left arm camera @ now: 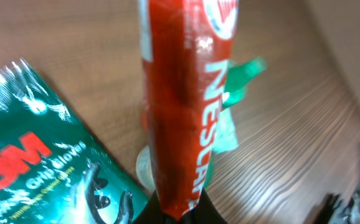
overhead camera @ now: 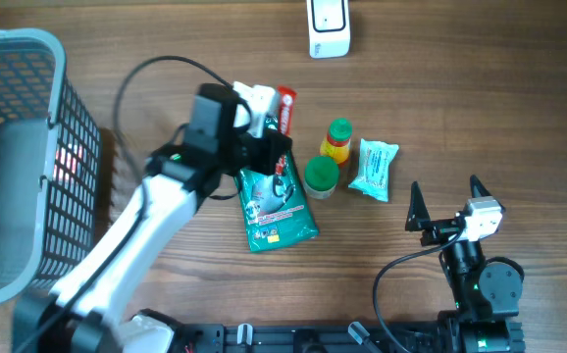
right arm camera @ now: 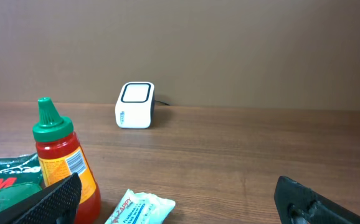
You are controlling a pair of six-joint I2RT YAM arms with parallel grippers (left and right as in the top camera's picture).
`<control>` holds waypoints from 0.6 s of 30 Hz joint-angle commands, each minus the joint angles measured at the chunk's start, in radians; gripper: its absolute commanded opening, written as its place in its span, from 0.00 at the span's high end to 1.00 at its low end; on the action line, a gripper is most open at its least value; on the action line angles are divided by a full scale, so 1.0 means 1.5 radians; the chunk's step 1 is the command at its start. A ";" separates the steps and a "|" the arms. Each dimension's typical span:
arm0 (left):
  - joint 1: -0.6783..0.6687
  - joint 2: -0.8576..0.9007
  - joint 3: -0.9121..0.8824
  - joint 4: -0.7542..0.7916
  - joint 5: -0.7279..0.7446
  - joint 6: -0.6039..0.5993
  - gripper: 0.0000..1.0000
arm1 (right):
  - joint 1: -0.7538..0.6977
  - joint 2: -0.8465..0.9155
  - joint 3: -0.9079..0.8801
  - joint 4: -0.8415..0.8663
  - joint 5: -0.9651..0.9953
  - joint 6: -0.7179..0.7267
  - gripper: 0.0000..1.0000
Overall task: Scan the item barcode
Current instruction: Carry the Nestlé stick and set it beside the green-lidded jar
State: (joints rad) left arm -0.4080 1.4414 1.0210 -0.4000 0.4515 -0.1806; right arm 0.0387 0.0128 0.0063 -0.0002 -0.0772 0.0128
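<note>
My left gripper (overhead camera: 269, 132) is shut around the middle of a red Nescafe stick packet (overhead camera: 285, 106), held above the table. In the left wrist view the packet (left arm camera: 186, 106) rises straight up from the black jaws of that gripper (left arm camera: 183, 214), and no barcode shows on it. The white barcode scanner (overhead camera: 329, 27) stands at the far edge of the table, and the right wrist view shows it (right arm camera: 134, 105) too. My right gripper (overhead camera: 445, 196) rests open and empty at the front right, its fingers (right arm camera: 55, 196) wide apart.
A green 3M gloves pack (overhead camera: 276, 206) lies under the left arm. Beside it are a green-lidded jar (overhead camera: 321, 176), a red sauce bottle (overhead camera: 337, 140) and a wipes packet (overhead camera: 374, 169). A grey basket (overhead camera: 28, 147) stands at the left edge.
</note>
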 commanded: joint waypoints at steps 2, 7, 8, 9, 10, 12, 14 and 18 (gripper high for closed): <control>-0.011 0.127 -0.011 0.048 -0.016 0.005 0.96 | -0.001 -0.006 -0.001 0.002 0.002 -0.007 0.00; -0.011 0.197 -0.011 0.067 -0.030 -0.032 0.74 | -0.001 -0.006 -0.001 0.002 0.001 -0.006 0.00; -0.011 0.197 -0.011 0.067 -0.039 -0.032 0.70 | -0.001 -0.006 -0.001 0.002 0.002 -0.007 0.00; -0.011 0.197 -0.011 0.068 -0.041 -0.032 0.67 | -0.001 -0.006 -0.001 0.002 0.002 -0.007 0.00; -0.011 0.197 -0.011 0.068 -0.040 -0.032 0.62 | -0.001 -0.006 -0.001 0.002 0.002 -0.007 0.00; -0.011 0.195 -0.010 0.067 -0.040 -0.032 0.55 | -0.001 -0.006 -0.001 0.002 0.002 -0.007 0.00; -0.010 0.180 -0.002 0.061 -0.040 -0.032 0.52 | -0.001 -0.006 -0.001 0.002 0.002 -0.007 0.00; 0.005 0.096 0.060 -0.003 -0.077 -0.032 0.51 | -0.001 -0.006 -0.001 0.002 0.002 -0.007 0.00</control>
State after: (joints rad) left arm -0.4210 1.7077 1.0199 -0.3565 0.3931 -0.2306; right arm 0.0387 0.0128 0.0063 0.0002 -0.0772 0.0128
